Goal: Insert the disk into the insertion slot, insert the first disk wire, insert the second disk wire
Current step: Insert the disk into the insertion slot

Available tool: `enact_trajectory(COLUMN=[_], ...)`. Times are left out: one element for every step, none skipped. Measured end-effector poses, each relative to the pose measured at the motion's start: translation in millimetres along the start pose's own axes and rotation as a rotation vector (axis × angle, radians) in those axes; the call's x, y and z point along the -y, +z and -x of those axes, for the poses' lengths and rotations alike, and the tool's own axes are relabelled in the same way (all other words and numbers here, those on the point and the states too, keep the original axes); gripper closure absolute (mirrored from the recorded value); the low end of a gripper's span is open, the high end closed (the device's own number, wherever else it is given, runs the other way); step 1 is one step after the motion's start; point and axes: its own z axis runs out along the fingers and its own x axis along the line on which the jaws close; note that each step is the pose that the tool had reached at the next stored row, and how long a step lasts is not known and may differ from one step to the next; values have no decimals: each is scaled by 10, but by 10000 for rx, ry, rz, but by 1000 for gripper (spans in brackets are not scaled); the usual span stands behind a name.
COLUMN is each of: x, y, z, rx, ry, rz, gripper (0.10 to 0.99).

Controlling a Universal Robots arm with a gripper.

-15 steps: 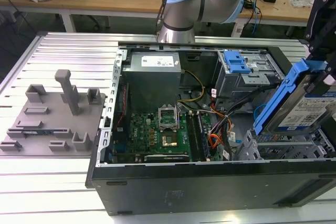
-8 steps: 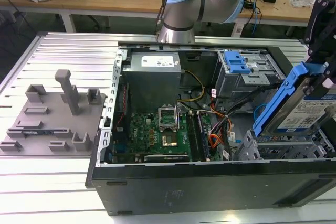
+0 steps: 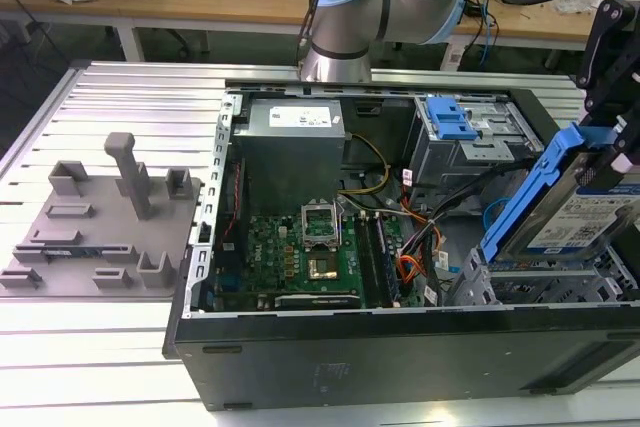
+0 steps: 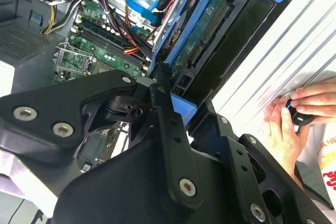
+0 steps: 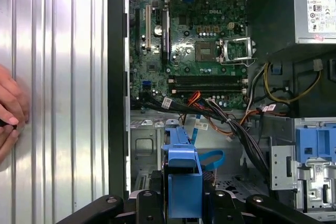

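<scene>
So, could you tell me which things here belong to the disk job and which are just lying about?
Job: gripper, shut on the disk; insertion slot; orange-and-black wires; blue cable.
Lying about: grey fixture plate; motherboard; power supply; person's hand.

A green motherboard (image 5: 194, 51) lies in the open computer case (image 3: 400, 357) near the gripper (image 5: 181, 205), the grey power supply (image 3: 290, 132) farther from it. A grey fixture tray (image 3: 95, 237) rests on the ribbed table (image 3: 100, 347), well apart from the gripper.
</scene>
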Motion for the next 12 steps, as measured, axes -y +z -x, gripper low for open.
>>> enact_trajectory(x=[3,4,4,6,7,8,8,8,9,10,10,10], y=[7,12,17,27,39,53,59,67,81,97,102,104], z=[0,0,-1,-1,-1,-2,-2,-2,-2,-5,-5,-4], rx=[0,1,0,0,0,-3,-6,-9,0,16,6,-2], ry=[0,0,1,1,0,-1,1,0,0,-2,-1,0], rz=[0,0,0,0,0,1,1,2,-4,0,6,10], gripper=[722,722,722,722,722,722,722,722,722,722,722,722])
